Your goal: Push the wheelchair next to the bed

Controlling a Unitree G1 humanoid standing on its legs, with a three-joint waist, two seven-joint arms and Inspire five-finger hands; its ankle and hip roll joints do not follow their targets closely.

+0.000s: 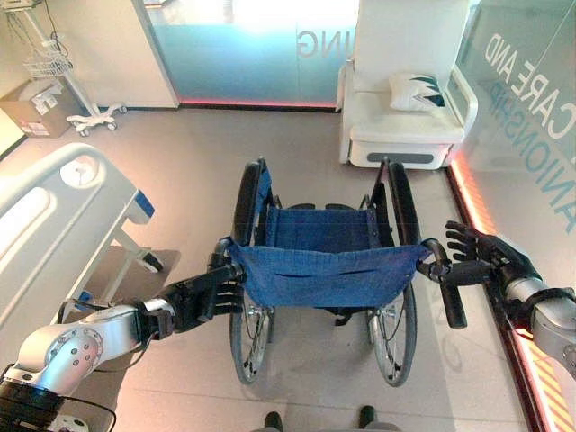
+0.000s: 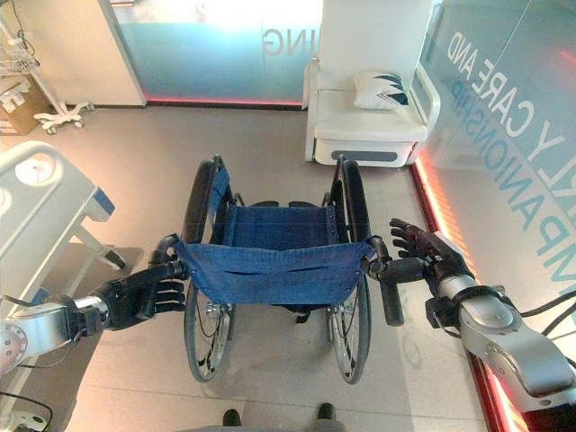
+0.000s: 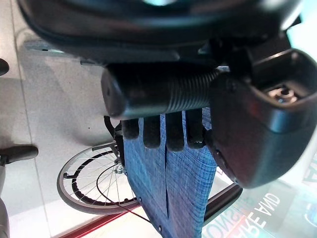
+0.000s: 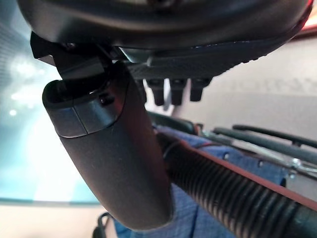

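Gripped at its left push handle [image 3: 153,91], the wheelchair [image 1: 324,270] is seen from behind in the middle of the floor, its blue back sling nearest. The left hand [image 1: 202,297] is curled round that ribbed grip. The right hand [image 1: 486,256] is held at the right handle [image 1: 450,292] with fingers spread straight, the thumb laid beside the grip, not yet closed.

The grasping step is judged unfinished: the right fingers should be wrapped round the handle before any push is made. The bed [image 1: 54,216] lies to the left, its foot end near the left wheel, so a leftward turn is to be avoided. Open floor is left ahead; an armchair [image 1: 405,99] stands beyond, and a glass wall [image 1: 531,135] runs close along the right side.
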